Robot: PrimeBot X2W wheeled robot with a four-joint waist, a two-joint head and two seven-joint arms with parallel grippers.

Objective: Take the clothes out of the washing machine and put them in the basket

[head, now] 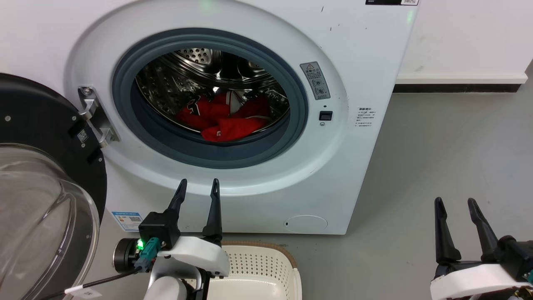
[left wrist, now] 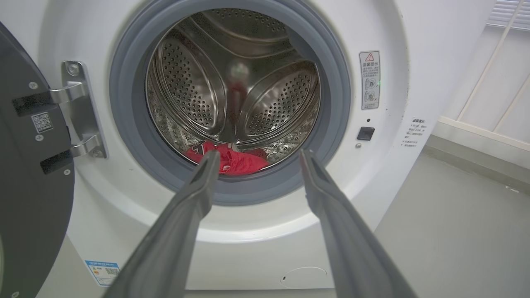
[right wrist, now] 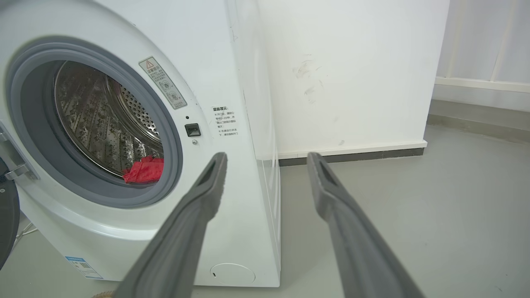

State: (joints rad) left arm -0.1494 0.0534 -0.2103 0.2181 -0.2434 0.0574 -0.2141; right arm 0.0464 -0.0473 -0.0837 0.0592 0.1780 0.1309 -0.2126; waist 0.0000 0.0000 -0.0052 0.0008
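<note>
Red clothes [head: 225,121] lie mid-frame inside the washing machine [head: 354,62]. The left gripper [head: 199,183], lower left by the basket [head: 266,260], and the right gripper [head: 454,204], lower right, both have jaws apart.

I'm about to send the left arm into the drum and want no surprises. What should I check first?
1. Door swung aside: ok.
2. Clothes lying low inside the washing machine, in sight: ok.
3. Left gripper open, pointing at the porthole: ok.
4. Right gripper open, off to the side: ok.
5. Basket on the floor before the machine: ok.
6. Basket empty: cannot tell, arm covers part.
</note>
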